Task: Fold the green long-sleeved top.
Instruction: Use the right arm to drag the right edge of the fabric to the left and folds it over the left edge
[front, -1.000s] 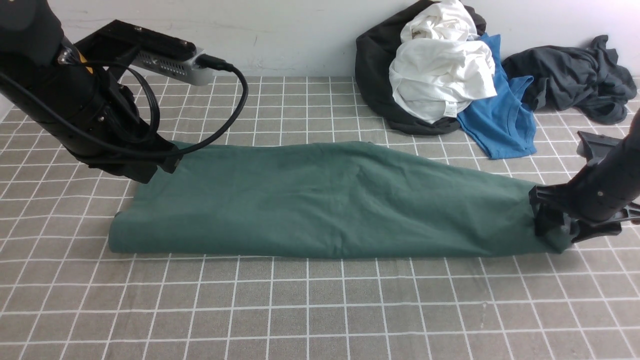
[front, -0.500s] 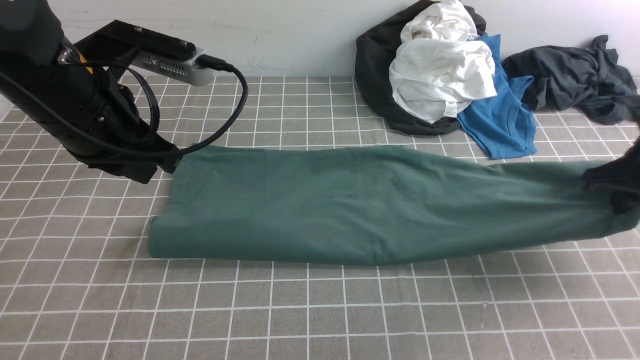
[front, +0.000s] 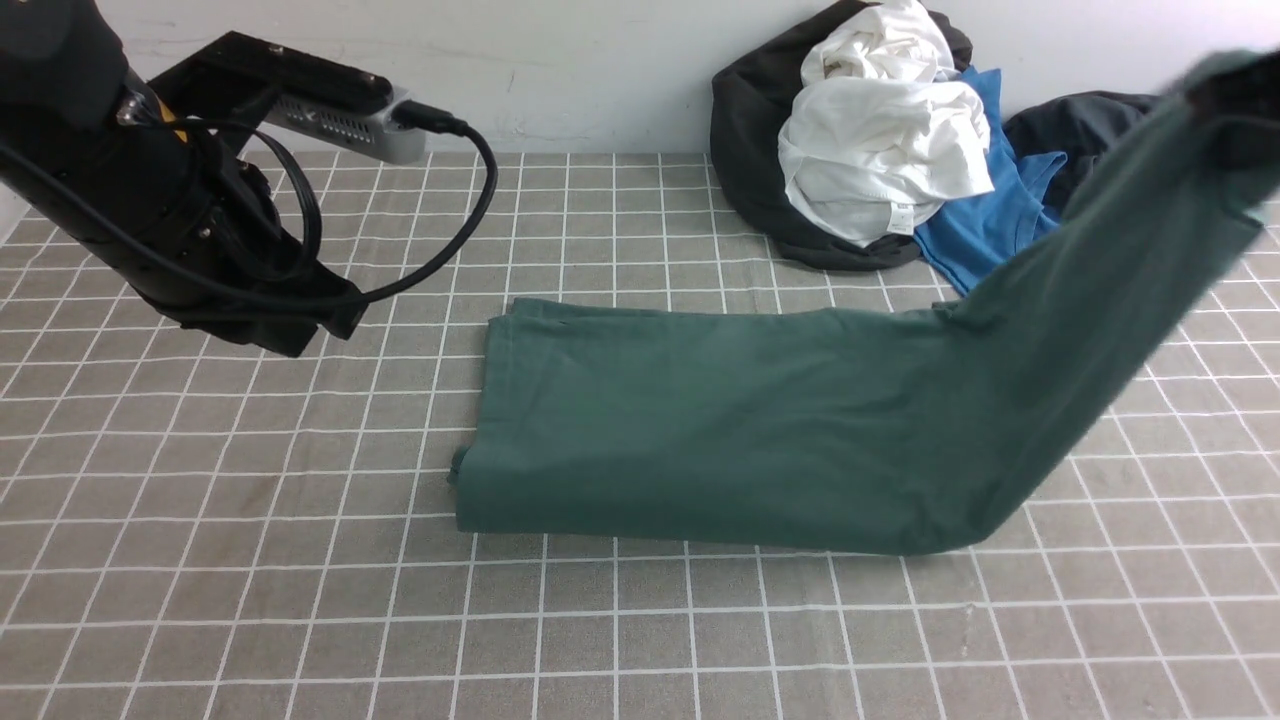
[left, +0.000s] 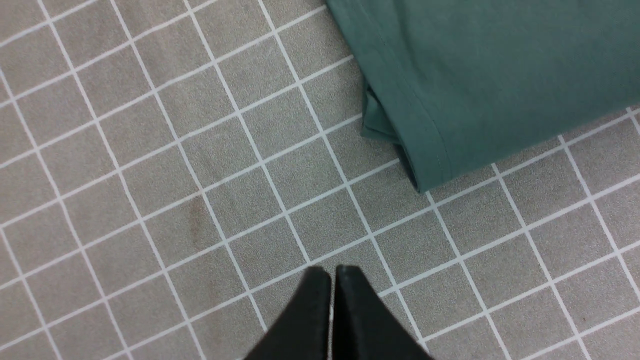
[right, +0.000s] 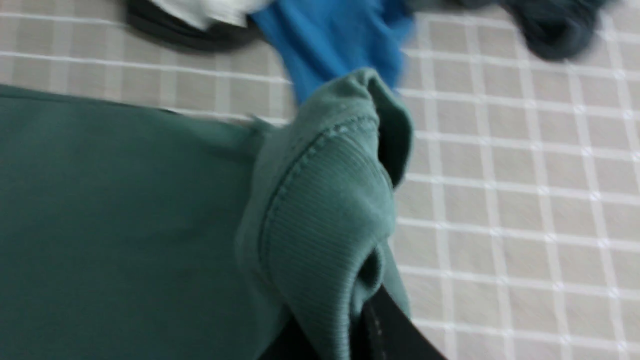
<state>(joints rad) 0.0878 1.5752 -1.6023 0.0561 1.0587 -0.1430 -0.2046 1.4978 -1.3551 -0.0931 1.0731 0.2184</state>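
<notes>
Here, the right gripper (right: 345, 325) is clamping the ribbed end of the green long-sleeved top (front: 740, 420), holding it up at the far right while the rest is lying on the table (front: 300, 600). The left gripper (left: 332, 272), fingers pressed together and empty, is hovering to the top's left.

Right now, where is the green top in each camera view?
Front view: green top across the middle, right end lifted to upper right.
Left wrist view: hemmed end in the picture's upper right corner.
Right wrist view: fills the picture's left and centre.
Shared landmark: grey checked cloth.
</notes>
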